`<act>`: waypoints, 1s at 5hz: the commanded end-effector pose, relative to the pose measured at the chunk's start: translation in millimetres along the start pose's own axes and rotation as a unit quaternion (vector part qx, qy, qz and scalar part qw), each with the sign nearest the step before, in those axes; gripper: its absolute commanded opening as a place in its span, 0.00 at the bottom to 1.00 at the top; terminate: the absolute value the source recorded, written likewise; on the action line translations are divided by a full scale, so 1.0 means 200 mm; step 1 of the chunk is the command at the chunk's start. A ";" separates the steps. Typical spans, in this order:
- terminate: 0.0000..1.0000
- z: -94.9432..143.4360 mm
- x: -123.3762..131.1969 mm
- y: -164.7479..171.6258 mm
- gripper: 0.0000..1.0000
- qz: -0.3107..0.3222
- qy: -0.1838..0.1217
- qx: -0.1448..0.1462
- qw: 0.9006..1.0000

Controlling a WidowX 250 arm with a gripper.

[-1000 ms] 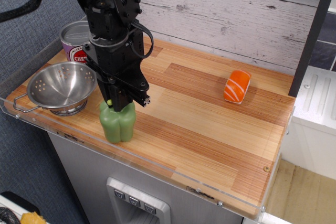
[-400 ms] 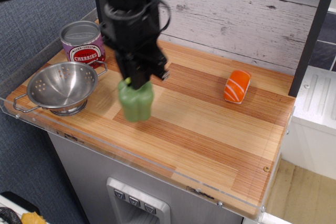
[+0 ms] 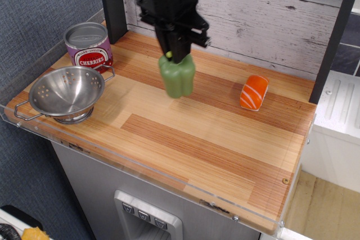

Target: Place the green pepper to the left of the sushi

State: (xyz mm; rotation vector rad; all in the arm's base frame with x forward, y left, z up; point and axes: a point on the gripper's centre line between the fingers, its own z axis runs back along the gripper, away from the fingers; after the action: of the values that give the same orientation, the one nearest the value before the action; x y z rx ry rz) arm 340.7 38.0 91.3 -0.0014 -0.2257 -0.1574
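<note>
**pepper held above the board, sushi waiting at the right**

a black robot arm reaches down from the top of the picture, its claw (image 3: pixel 175 54) clamped on the top of the green pepper (image 3: pixel 177 77). the pepper hangs upright below the claw, its yellow-green stem just showing between the dark fingers. it sits over the back middle of the wooden counter (image 3: pixel 214 139), in front of the pale plank wall (image 3: pixel 264 15). whether the base of the pepper touches the wood or floats just clear of it cannot be told from this angle.

the sushi (image 3: pixel 254 91), orange on top with a white base, lies on the counter to the right of the pepper, well apart from it and near the back right edge. bare wood shows between the two.

at the left end of the counter stands a metal colander (image 3: pixel 66 93), its bowl open to the camera and its handles pointing out to either side. just behind it is a tin of cherries (image 3: pixel 88 45) with a purple and red label, upright, close to the colander's rear handle. both are well away from the pepper.

a clear plastic lip (image 3: pixel 140 168) runs along the front edge of the counter.
</note>
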 end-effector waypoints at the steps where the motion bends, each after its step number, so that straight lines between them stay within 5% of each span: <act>1: 0.00 0.03 0.19 0.09 0.00 0.001 -0.013 0.023 1.000; 2: 0.00 -0.01 0.24 0.14 0.00 0.009 -0.034 -0.004 0.999; 5: 0.00 -0.10 0.25 0.18 0.00 0.011 0.008 0.019 1.000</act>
State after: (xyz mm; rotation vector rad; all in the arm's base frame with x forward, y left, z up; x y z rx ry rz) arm 399.7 65.4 70.2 0.0245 -0.1773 -0.1270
